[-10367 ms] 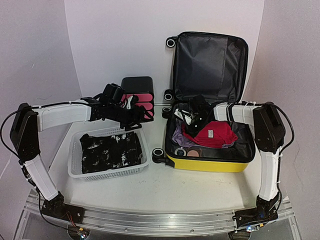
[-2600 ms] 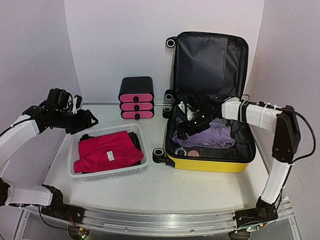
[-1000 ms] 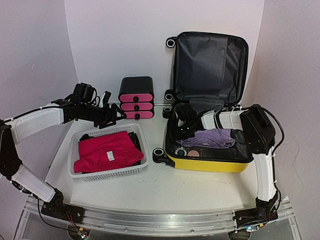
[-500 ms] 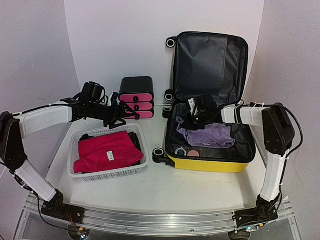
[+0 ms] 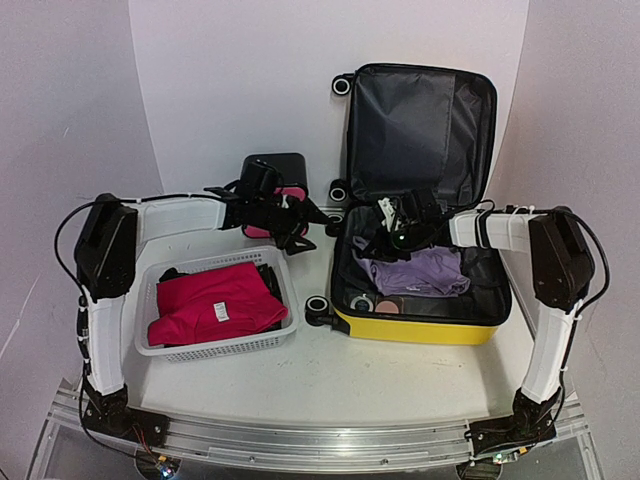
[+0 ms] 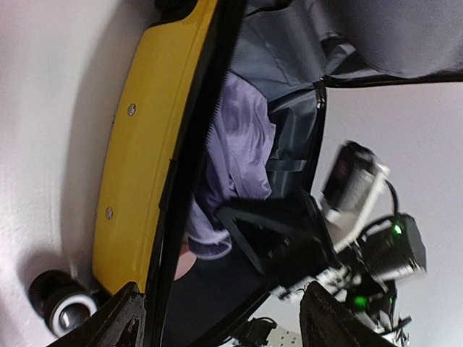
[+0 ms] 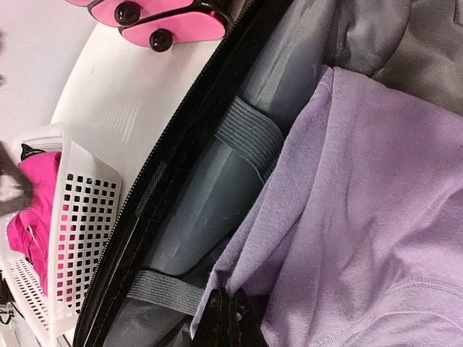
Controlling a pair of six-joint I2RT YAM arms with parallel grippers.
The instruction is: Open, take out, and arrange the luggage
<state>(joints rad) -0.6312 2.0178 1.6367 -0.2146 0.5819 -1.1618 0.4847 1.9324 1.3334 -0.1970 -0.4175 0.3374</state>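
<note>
The yellow luggage [image 5: 420, 326] lies open on the right side of the table [image 5: 330, 372], lid upright against the back wall, a lilac garment [image 5: 428, 270] inside; the right gripper [image 7: 226, 314], fully closed, pinches that garment's edge; the left gripper [image 5: 300, 222] hangs wide open and empty just left of the luggage, before a black-and-pink drawer box [image 5: 276, 166]; a white basket [image 5: 150, 300] holds pink clothing [image 5: 215, 305].

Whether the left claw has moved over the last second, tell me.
Yes. The left claw has swung right, from left of the drawer box to its front, nearer the luggage.
</note>
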